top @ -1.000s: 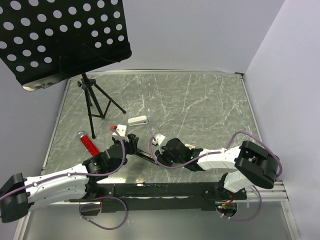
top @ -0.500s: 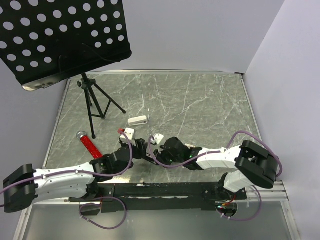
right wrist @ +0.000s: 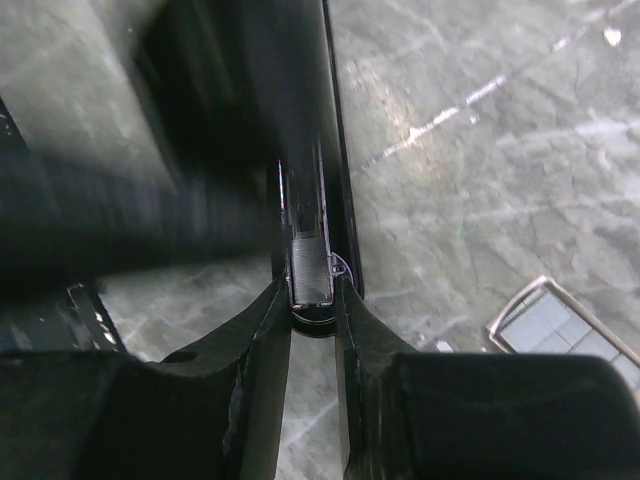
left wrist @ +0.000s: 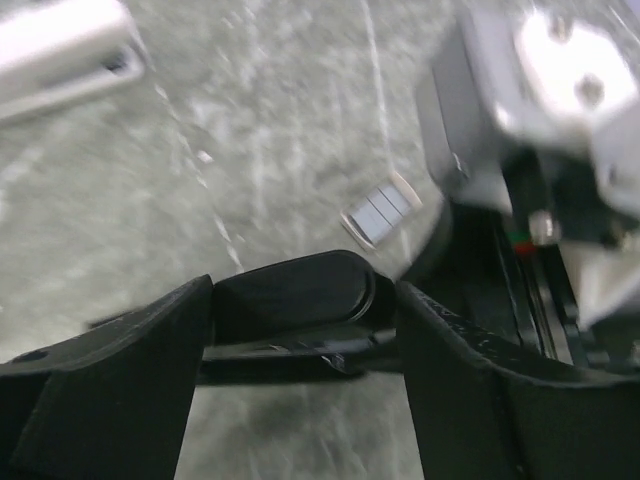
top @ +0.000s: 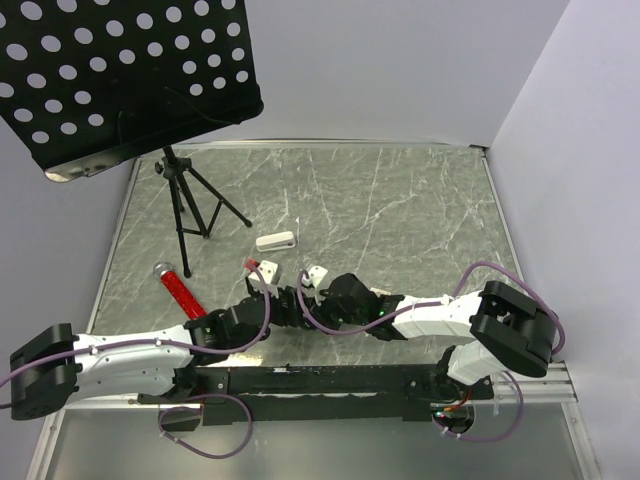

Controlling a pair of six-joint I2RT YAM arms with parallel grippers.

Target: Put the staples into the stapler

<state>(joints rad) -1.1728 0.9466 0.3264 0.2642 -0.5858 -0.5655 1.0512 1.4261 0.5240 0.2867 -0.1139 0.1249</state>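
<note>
In the top view the left gripper [top: 263, 273] is sliding rightward over the near part of the marble-patterned table [top: 400, 220]. Over the last second it has been closing the gap to the right gripper [top: 312, 285], which is keeping its place, so the two are now almost meeting over the black stapler [top: 290, 303]. The left wrist view is blurring the tabletop while the rounded black end of the stapler stays sharp between the left fingers. That end is filling the wide gap from side to side, but this hand is opening around that end, not carrying it. The right fingers are standing narrow, pinching the near end of the stapler's open channel, where a silvery ribbed strip [right wrist: 311, 268] is sitting. Whether that strip is a row of staples or the pusher is not clear. My reading is that the two hands are getting ready to bring the stapler's parts together, perhaps to fold it shut, so the loading step itself may be nearly over. The staples [left wrist: 380, 212], a small greyish see-through rectangle, are lying flat on the table just beside the right gripper. They are apart from both pairs of fingers, and neither hand is reaching for them. The white stapler [top: 275, 241] is lying farther back, untouched.
</note>
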